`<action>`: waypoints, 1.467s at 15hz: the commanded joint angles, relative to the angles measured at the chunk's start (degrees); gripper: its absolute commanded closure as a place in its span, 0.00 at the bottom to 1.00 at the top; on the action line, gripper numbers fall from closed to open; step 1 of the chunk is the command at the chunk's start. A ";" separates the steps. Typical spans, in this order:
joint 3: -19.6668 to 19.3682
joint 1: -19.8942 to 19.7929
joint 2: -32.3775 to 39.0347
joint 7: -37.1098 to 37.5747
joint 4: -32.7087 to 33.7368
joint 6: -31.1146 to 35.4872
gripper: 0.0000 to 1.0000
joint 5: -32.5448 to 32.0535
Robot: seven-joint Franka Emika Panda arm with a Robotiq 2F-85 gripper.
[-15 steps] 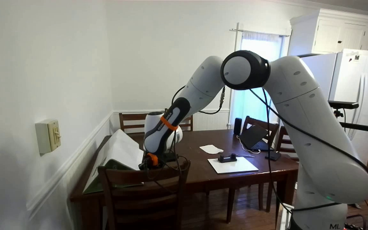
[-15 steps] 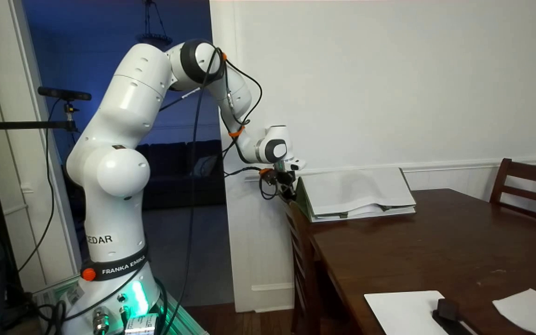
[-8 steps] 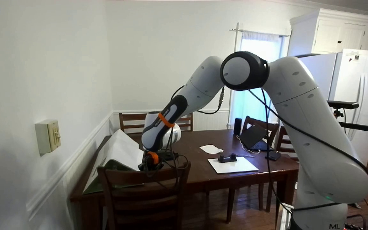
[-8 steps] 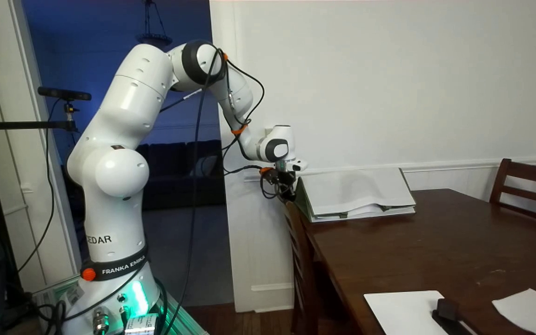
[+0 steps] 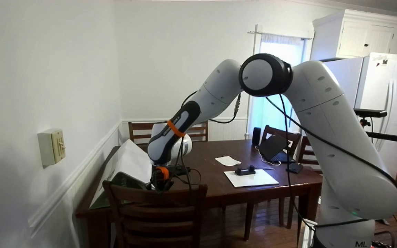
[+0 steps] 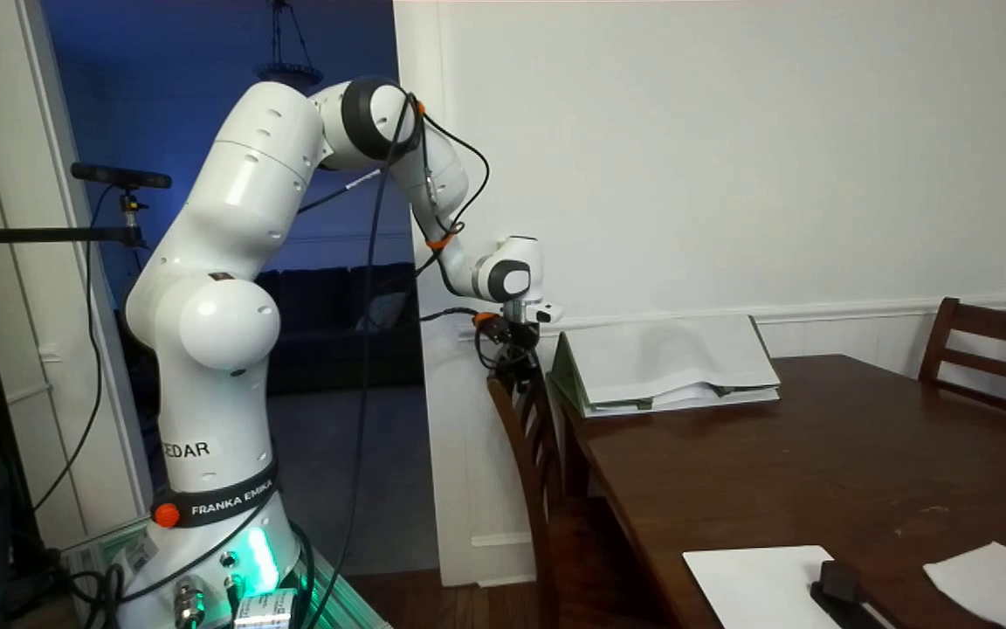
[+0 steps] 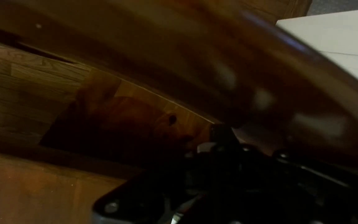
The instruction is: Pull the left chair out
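The ladder-back wooden chair (image 5: 157,226) stands at the robot-side edge of the dark wooden table (image 5: 212,146), near the corner by the wall (image 5: 64,62). In an exterior view its back leans away from that edge, and part of its seat (image 6: 589,542) shows between the back and the table. The Panda arm (image 6: 193,253) arches down to the chair, with the Robotiq gripper (image 6: 517,371) at the top rail (image 7: 182,46). Its fingers are shut together, not clenched around the rail; the wrist view is dark there. That view shows floorboards (image 7: 26,74) past the rail.

A green-covered pad of white sheets (image 5: 133,160) sits at the wall-side corner, just beside the gripper. Farther along the robot-side edge, a white board (image 5: 255,180) lies flat, bearing a small black object (image 5: 245,172), with a piece of paper (image 5: 227,161) near it. A laptop (image 5: 273,148), screen raised, stands by the edge opposite the wall.
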 commanded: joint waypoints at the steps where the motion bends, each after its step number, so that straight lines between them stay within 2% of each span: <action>1: 2.27 0.94 -0.51 -2.37 -2.06 -2.54 0.99 3.47; 3: 1.44 1.82 -0.11 -1.02 -1.90 -0.14 0.99 2.56; 9: -1.20 4.94 2.26 4.76 0.84 14.70 0.99 1.83; 11: -2.08 6.32 3.05 7.02 2.08 17.13 0.99 2.04; 15: -3.43 8.55 4.02 11.69 4.84 16.17 0.99 2.16; 22: 1.43 5.59 4.49 8.77 7.46 7.85 0.99 5.01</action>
